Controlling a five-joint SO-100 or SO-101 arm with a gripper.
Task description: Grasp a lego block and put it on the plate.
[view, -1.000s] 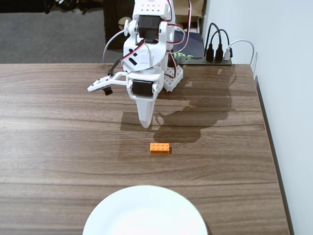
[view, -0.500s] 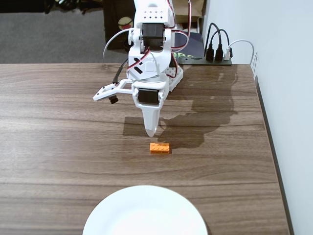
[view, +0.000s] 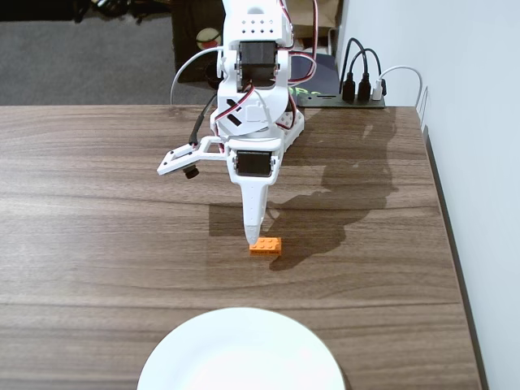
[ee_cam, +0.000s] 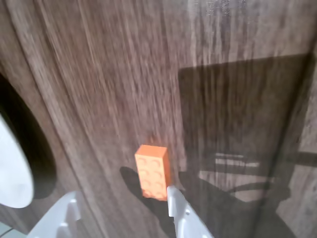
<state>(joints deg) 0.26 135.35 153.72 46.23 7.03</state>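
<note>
A small orange lego block lies flat on the wooden table, in front of the arm. The white plate sits at the table's near edge, well apart from the brick. My gripper is open: in the top view one finger points down, its tip just above the brick's left end, and the other is swung out to the left. In the wrist view the lego block lies just beyond the right fingertip, not between the fingers of the gripper. An edge of the plate shows at the left.
The arm's base stands at the back of the table. Behind it lies a black power strip with plugged cables. In the top view the table's right edge runs along a white wall.
The arm has reached forward toward the brick. Its lower fingertip has gone from well behind the brick to right at its left end in the top view. Brick and plate have not moved.
</note>
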